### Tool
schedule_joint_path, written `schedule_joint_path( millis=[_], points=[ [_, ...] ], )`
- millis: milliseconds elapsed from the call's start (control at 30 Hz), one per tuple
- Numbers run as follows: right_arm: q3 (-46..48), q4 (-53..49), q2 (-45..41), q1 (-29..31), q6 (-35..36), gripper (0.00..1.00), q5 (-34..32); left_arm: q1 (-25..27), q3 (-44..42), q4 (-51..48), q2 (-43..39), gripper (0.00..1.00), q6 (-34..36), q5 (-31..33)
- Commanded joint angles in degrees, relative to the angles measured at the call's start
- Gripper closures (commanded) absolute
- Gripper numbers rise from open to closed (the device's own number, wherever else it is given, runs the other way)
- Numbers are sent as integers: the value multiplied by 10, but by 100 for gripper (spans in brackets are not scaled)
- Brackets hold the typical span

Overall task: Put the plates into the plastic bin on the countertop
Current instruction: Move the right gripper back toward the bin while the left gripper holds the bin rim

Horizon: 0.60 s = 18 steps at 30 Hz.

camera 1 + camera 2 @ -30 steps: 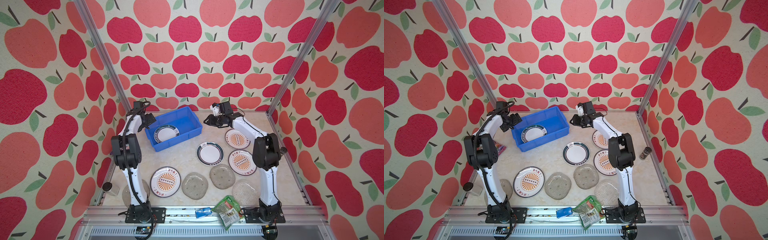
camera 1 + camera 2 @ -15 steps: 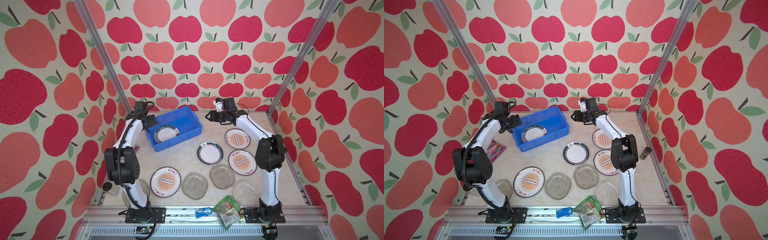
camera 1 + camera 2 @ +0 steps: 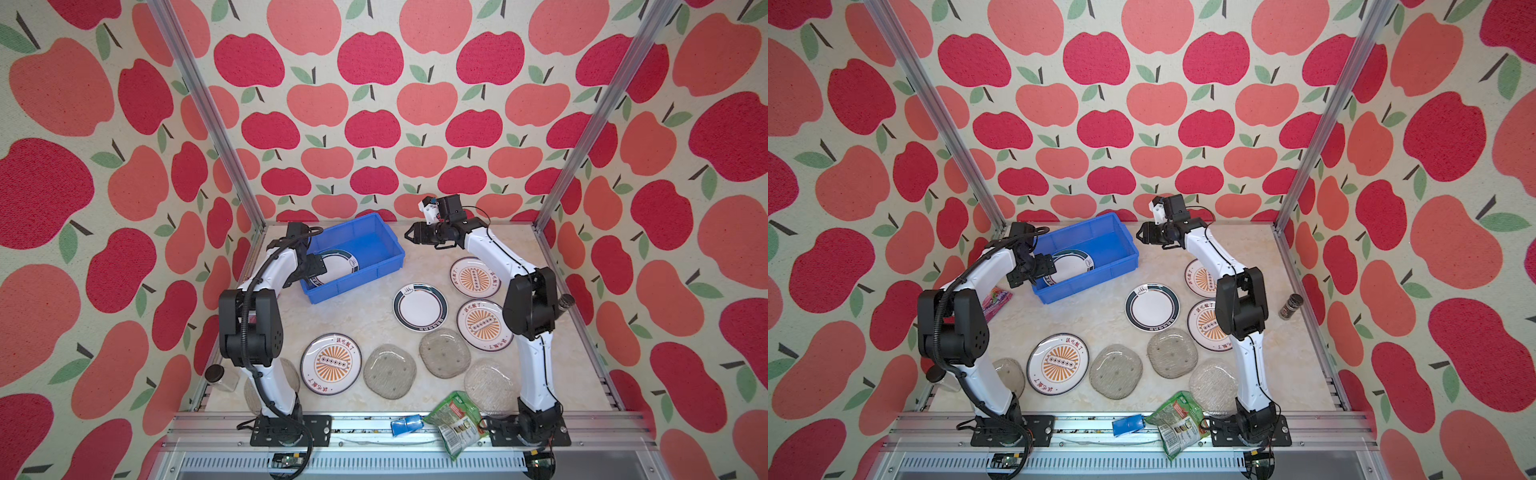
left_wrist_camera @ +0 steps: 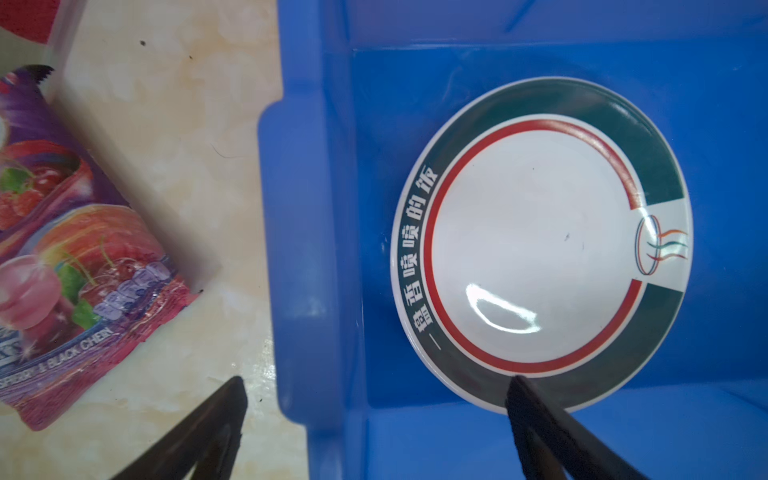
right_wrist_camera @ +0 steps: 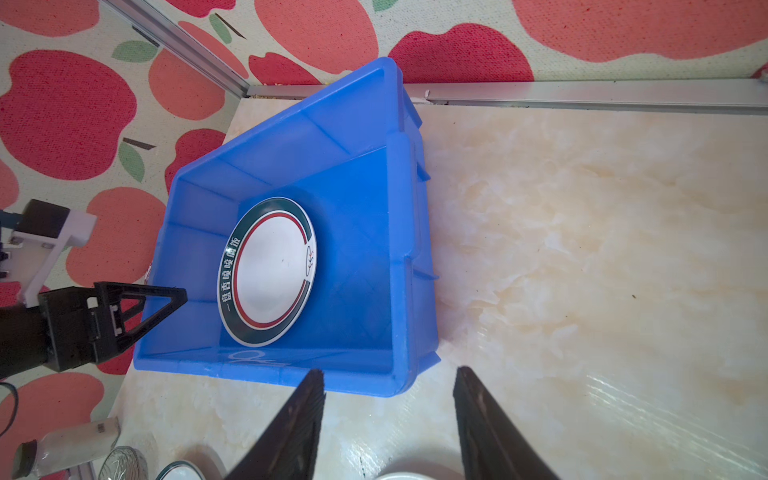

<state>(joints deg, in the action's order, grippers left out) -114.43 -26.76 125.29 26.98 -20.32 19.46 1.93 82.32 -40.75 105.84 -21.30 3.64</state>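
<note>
**Hovering at a blue bin [image 3: 357, 279] with one plate [image 3: 340, 264] inside**

The dark-rimmed plate lies in the bin at the back left of the tabletop [image 3: 361, 320]. The left jaws, spread wide and empty, straddle the bin's end wall. The right jaws, half apart and empty, hang beside its other end.

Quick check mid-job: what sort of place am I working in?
Probably a staged robot test cell, not a real kitchen: apple-print walls, bare aluminium rails framing them, and a marble-look countertop.
</note>
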Motion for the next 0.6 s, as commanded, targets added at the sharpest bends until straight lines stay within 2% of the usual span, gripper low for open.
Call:
schedule_joint_path(
  millis=[0, 433, 567],
  points=[
    [-5, -22, -5, -6, 18, 47, -6, 7, -12, -28, 19, 1, 13, 17],
    [48, -17, -30, -8, 22, 50, -21, 2, -53, -41, -14, 1, 69, 87],
    [5, -50, -1, -3, 47, 47, -40, -1, -59, -22, -17, 1, 90, 80]
  ],
)
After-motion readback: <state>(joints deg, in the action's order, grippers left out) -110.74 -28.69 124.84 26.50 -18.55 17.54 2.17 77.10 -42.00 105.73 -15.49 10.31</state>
